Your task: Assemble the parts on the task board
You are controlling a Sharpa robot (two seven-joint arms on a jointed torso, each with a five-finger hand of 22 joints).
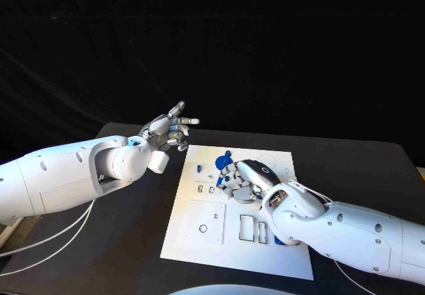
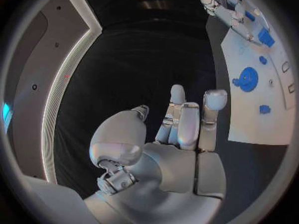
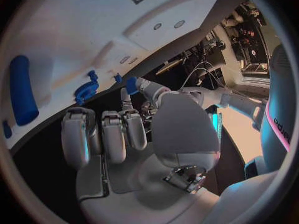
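The white task board (image 1: 232, 236) lies in the middle of the black table. My right hand (image 1: 245, 180) is bent down over the board's upper middle. It pinches a small blue part (image 3: 131, 84) between thumb and fingertip; blue shows among its fingers (image 1: 231, 179). A blue round part (image 1: 223, 161) lies just beyond it on the board, with a small blue part (image 1: 196, 167) to its left. My left hand (image 1: 168, 133) hangs in the air off the board's far left corner, fingers (image 2: 179, 115) partly curled and holding nothing. It faces the board (image 2: 258, 117) and the round part (image 2: 248, 78).
A long blue part (image 3: 22, 90) and a blue ring-shaped part (image 3: 86, 89) lie on the board near my right hand. More blue pieces (image 1: 282, 240) sit under my right forearm. Rectangular slots (image 1: 248, 227) and a round hole (image 1: 202, 228) mark the board's near half.
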